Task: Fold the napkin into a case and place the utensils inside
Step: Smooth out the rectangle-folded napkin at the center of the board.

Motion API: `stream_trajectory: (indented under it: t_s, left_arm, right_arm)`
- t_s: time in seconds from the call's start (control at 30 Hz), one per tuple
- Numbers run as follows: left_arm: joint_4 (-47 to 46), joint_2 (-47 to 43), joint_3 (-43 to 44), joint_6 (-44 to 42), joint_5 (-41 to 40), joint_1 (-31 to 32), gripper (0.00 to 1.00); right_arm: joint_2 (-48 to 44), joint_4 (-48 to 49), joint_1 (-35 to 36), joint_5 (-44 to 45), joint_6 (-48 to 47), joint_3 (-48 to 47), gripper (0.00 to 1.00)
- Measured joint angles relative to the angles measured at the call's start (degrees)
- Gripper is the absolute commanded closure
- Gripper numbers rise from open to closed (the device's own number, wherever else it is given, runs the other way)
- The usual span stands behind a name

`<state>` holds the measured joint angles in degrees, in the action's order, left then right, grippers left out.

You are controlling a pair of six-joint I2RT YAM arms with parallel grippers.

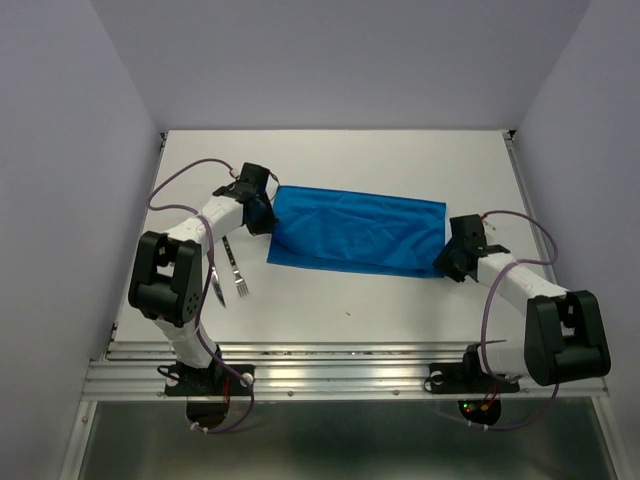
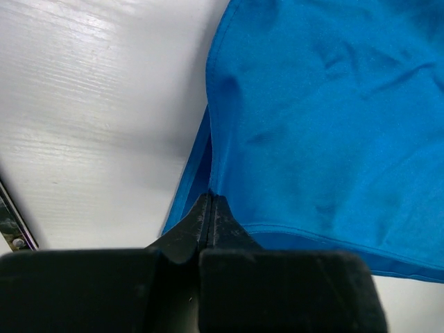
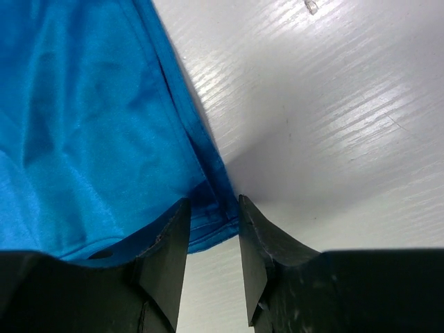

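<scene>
Top external: on the white table (image 1: pixel 380 315) the blue napkin (image 1: pixel 360 232) lies as a wide folded strip, long axis L-R, right end slightly nearer the arms. The left end effector (image 1: pixel 262 213) is at its left end, fingers pinched together on the cloth edge; the right end effector (image 1: pixel 447 262) is at the near-right corner, fingers apart w/ the corner btwn them. The fork (image 1: pixel 236 268) and knife (image 1: pixel 215 285) lie left of the napkin, lengthwise near-far.

The napkin (image 1: pixel 360 232) lies on the table (image 1: pixel 400 160), fork (image 1: pixel 236 270) and knife (image 1: pixel 217 285) side by side to its left.
</scene>
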<state>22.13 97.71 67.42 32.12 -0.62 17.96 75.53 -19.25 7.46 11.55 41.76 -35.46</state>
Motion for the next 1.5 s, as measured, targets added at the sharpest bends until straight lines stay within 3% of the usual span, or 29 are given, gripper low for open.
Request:
stream_trajectory:
  t_s: [0.4, 0.67, 0.83, 1.0, 1.13, 1.5]
  left_arm:
    - [-0.02, 0.00, 0.00, -0.11, 0.33, 0.85, 1.00]
    - [-0.02, 0.00, 0.00, -0.13, 0.39, 1.20, 1.00]
    - [0.00, 0.00, 0.00, -0.15, 0.39, 1.20, 1.00]
    - [0.00, 0.00, 0.00, -0.17, 0.39, 1.20, 1.00]
    - [0.00, 0.00, 0.00, -0.17, 0.39, 1.22, 1.00]
    - [0.02, 0.00, 0.00, -0.28, 0.39, 1.53, 1.00]
  right_arm:
    - [-2.64, -0.66, 0.00, -0.39, -1.55, -0.74, 0.63]
    - [1.44, 0.48, 0.00, -1.29, -1.81, -0.72, 0.66]
    - [2.49, 2.34, 0.00, -1.25, -1.92, -0.76, 0.74]
    - [2.62, 2.71, 0.00, -1.20, -1.92, -0.76, 0.92]
    - [2.27, 2.60, 0.00, -0.87, -1.92, -0.74, 0.99]
    - [-1.68, 1.18, 0.00, -0.24, -1.95, -0.74, 0.99]
